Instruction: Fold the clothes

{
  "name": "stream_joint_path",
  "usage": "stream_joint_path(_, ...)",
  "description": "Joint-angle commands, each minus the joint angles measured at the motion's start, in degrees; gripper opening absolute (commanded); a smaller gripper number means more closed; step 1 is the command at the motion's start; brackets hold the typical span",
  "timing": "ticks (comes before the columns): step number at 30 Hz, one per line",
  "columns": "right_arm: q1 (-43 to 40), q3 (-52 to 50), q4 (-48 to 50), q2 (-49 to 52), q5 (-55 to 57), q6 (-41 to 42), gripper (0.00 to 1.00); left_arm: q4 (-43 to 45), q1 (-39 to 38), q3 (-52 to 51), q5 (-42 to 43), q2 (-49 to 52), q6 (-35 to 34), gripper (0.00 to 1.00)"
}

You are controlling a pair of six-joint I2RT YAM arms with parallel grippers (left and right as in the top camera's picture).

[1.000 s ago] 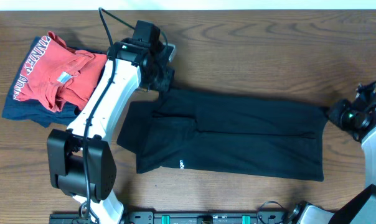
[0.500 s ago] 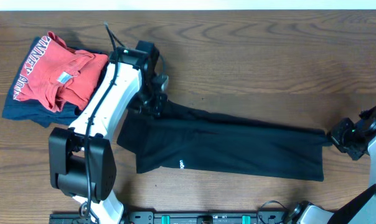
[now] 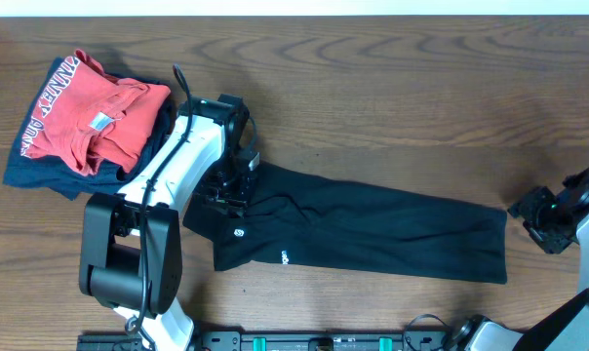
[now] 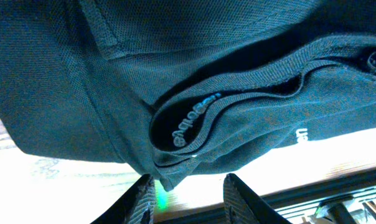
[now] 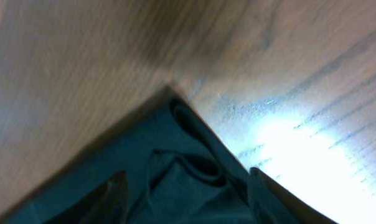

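**While Both Claws Are Hanging Open, the Black Shirt Is Lying in a Long Strip**

Where the wooden table [image 3: 392,88] is showing its middle, the black T-shirt [image 3: 373,229] is lying flat in a long strip, running from left to right. The left claw [image 3: 231,190] is hanging over the shirt's left end, and its white arm [image 3: 173,156] is hiding some of the cloth from above. The right claw [image 3: 529,208] is sitting just beside the shirt's far right corner. At the far left, a red shirt [image 3: 90,117] is resting on a navy blue garment [image 3: 31,174], apart from the black one.

The top view is showing the round white tag [image 3: 238,232] and the tiny white print [image 3: 285,257]. The left wrist camera is showing the collar [image 4: 238,87] up close, with the left fingers [image 4: 141,200] spread apart and pinching nothing. The right wrist camera is showing the right fingers [image 5: 113,193] spread wide too, with the shirt corner lying loose between them.
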Motion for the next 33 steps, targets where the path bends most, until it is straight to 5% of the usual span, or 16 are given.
stream_joint_path(1, -0.48, -0.96, 1.36, -0.35, 0.48, -0.44, 0.65, -0.26, 0.35, 0.59, -0.13, -1.88, 0.39, 0.38)
stream_joint_path(7, -0.68, -5.60, 4.42, 1.73, 1.11, -2.29, 0.80, 2.71, 0.15, 0.48, 2.78, -2.23, 0.44, 0.38)
stream_joint_path(16, -1.99, -10.25, 7.50, 5.92, -0.61, -5.53, 0.77, 6.60, 0.13, 0.46, 2.80, -2.23, 0.63, 0.38)
stream_joint_path(22, -1.97, -14.21, 8.79, 6.10, -5.88, -10.03, 0.55, 6.91, 0.13, 0.46, 2.80, -2.23, 0.63, 0.38)
stream_joint_path(27, -1.99, -14.95, 8.76, 5.99, -6.95, -10.08, 0.01, 6.93, 0.13, 0.46, 2.80, -2.23, 0.63, 0.38)
stream_joint_path(33, -2.14, -13.53, 7.04, 2.40, -7.93, -9.90, 0.01, 6.91, 0.13, 0.46, 2.75, -2.23, 0.63, 0.37)
